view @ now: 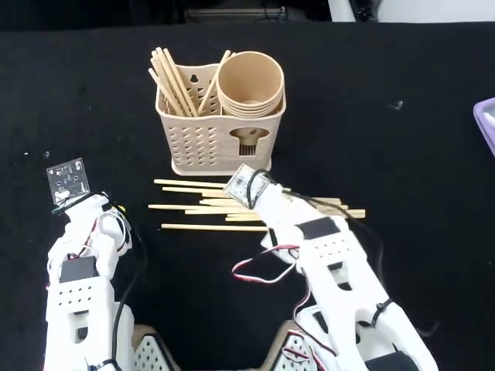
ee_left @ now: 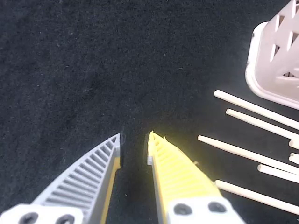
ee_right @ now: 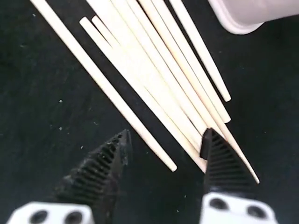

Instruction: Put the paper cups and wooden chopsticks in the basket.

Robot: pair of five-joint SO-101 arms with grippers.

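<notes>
**High view.**
- Beige perforated plastic basket [view: 203, 143], two compartments, upright at the far middle of the black cloth-covered table [view: 402, 178].
- Stack of tan paper cups [view: 250, 81]: nested in the basket's right compartment. You can count this part as done, since no loose cup is on the table.
- Pale wooden chopsticks, stowed [view: 174, 83]: several lean upright in the left compartment.
- Pale wooden chopsticks, loose [view: 197, 207]: a scattered row lies flat on the cloth just in front of the basket. These are what you have left.
- White right arm [view: 325, 247]: reaches over the loose row.
- White left arm [view: 81, 263]: stands back at the left, well apart from the sticks.

**Left wrist view.**
- Left claw [ee_left: 134, 140], grey and yellow: tips parted by a narrow gap, holding nothing, over bare cloth. The ends of the loose sticks and a corner of the basket lie off to one side.

**Right wrist view.**
- Right claw [ee_right: 167, 140], black: jaws spread wide and empty, straddling the ends of the loose chopsticks without closing on any.

**Status.** By my reckoning you are past halfway: cups finished, chopsticks partly stowed.
</notes>
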